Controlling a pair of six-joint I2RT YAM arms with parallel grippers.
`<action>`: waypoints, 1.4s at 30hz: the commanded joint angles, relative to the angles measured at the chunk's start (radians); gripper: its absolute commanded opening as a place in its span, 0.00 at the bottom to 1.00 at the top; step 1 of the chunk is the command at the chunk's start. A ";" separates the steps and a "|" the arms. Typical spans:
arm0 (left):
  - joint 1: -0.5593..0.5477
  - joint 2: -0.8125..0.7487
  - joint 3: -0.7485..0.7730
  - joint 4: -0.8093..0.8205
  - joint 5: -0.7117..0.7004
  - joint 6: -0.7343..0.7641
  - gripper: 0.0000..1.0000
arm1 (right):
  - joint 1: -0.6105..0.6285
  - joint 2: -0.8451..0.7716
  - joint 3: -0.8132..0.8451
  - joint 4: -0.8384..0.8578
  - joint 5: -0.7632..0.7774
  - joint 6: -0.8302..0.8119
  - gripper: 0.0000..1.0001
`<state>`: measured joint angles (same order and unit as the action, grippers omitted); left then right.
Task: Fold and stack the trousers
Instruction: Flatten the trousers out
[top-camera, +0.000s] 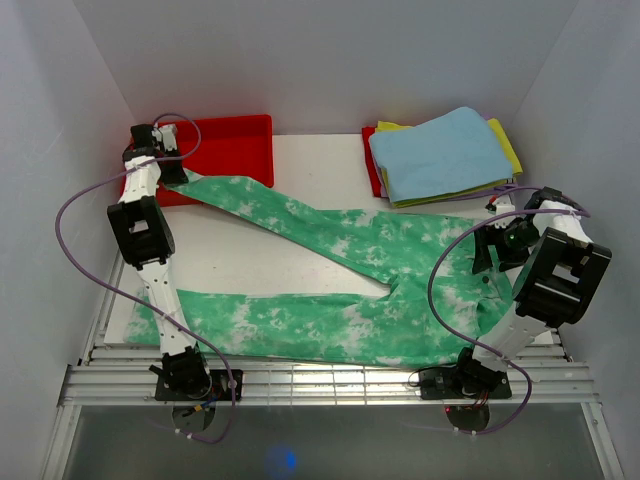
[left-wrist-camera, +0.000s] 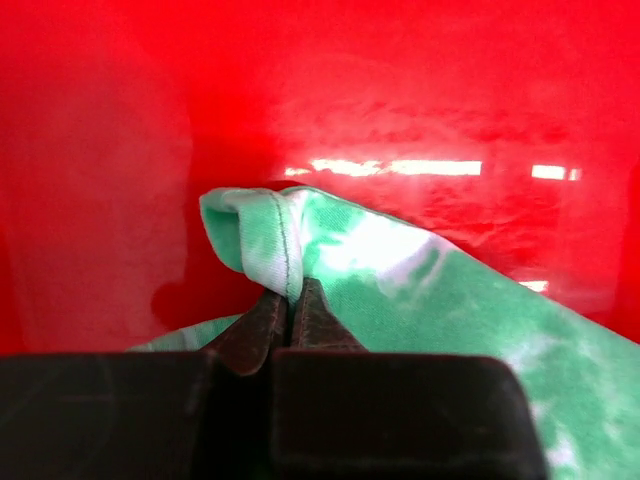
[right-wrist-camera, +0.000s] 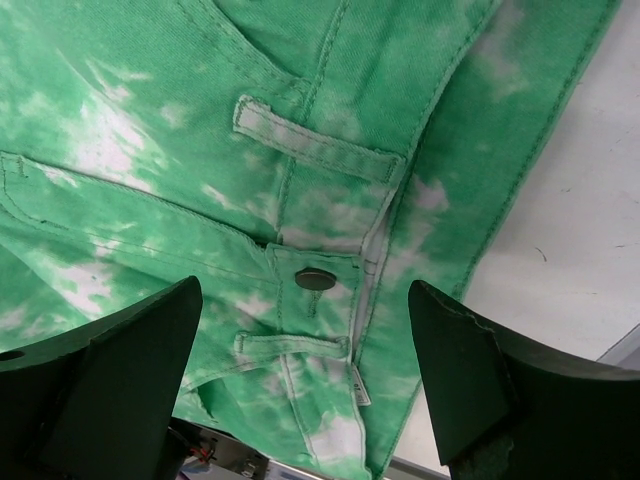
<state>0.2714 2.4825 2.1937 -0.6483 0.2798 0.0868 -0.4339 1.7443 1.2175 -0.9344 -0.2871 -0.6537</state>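
Note:
The green tie-dye trousers (top-camera: 330, 280) lie spread on the table, legs pointing left, waist at the right. One leg runs along the front edge, the other slants up to the red tray (top-camera: 235, 145). My left gripper (top-camera: 172, 165) is shut on that far leg's hem (left-wrist-camera: 262, 235) over the tray (left-wrist-camera: 100, 150). My right gripper (top-camera: 495, 255) is open above the waistband, its fingers (right-wrist-camera: 120, 370) either side of the button (right-wrist-camera: 316, 279) without touching the cloth.
A stack of folded cloths, light blue (top-camera: 440, 150) on top with yellow (top-camera: 505, 145) under it, sits at the back right. A metal slatted rail (top-camera: 330, 380) runs along the front edge. White walls close in both sides.

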 joint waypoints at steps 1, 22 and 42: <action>-0.009 -0.063 0.107 -0.016 0.056 -0.012 0.00 | 0.007 -0.002 -0.019 0.031 -0.004 0.008 0.89; 0.285 -0.898 -0.687 -0.050 0.015 0.188 0.00 | 0.000 0.115 -0.130 0.203 0.327 -0.058 0.88; 0.305 -0.954 -1.104 0.055 0.240 0.278 0.44 | 0.098 0.003 0.087 0.002 -0.043 -0.043 0.54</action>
<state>0.5953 1.4834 1.0824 -0.5690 0.4492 0.3710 -0.3912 1.7428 1.2945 -0.9417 -0.2619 -0.7563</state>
